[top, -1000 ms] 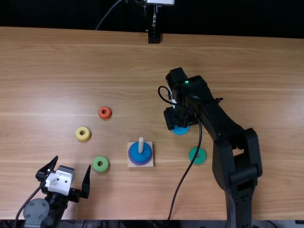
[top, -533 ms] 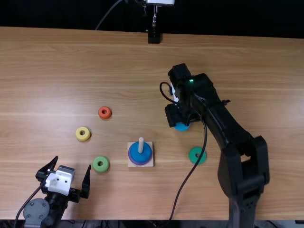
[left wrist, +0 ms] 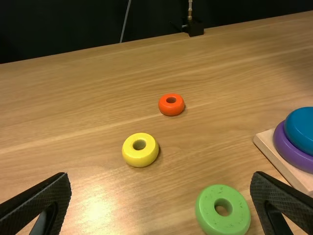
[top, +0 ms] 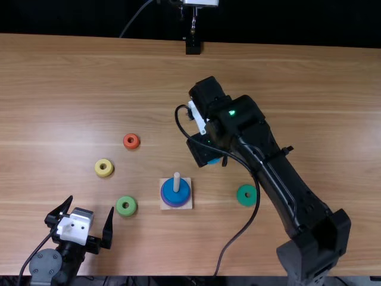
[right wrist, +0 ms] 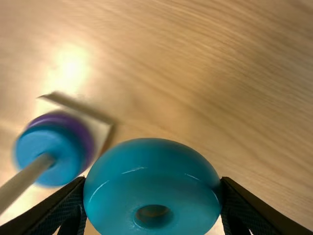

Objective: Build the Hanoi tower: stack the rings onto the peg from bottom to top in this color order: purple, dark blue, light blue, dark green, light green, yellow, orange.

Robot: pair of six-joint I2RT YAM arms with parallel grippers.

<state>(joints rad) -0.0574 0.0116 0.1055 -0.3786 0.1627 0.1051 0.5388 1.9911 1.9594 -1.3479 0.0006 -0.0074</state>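
Note:
In the top view my right gripper [top: 213,159] is up and to the right of the peg base [top: 185,204], with the light blue ring [top: 214,161] partly hidden under it. The right wrist view has the light blue ring [right wrist: 151,181] held between the fingers of my right gripper [right wrist: 152,196]. Purple and dark blue rings [top: 174,190] sit on the upright peg [top: 177,182]. My left gripper [top: 89,217] stands open near the light green ring [top: 126,206]; in its wrist view the left gripper [left wrist: 161,196] has nothing between its fingers.
On the table's left side lie the yellow ring [top: 103,168] and the orange ring [top: 131,141]. The dark green ring [top: 247,195] lies right of the base, beside the right arm's cable [top: 255,210].
My right gripper has moved left with the light blue ring, nearer the peg. The right arm's elbow has swung to the right. The left arm has kept still.

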